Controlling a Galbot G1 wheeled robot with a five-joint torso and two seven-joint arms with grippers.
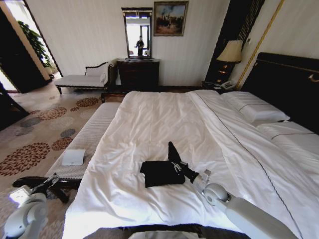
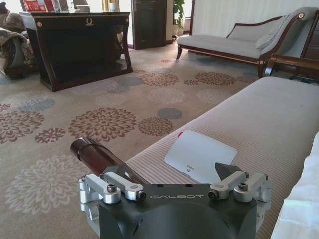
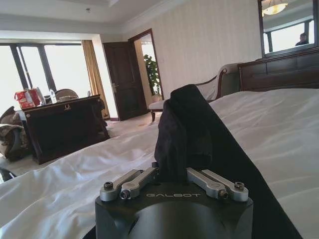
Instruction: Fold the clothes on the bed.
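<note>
bed (image 1: 149,129) carrying the work | black T-shirt (image 1: 162,173) lying near the foot edge, seemingly part-folded, more folds likely left | right pincer (image 1: 180,167) clenching a raised flap of it | left pincer (image 1: 50,181) spread wide, idling beside the foot edge.

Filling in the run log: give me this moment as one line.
right gripper: shut on T-shirt, lifting a corner | left gripper: open, idle over bench | T-shirt partly folded on bed
</note>
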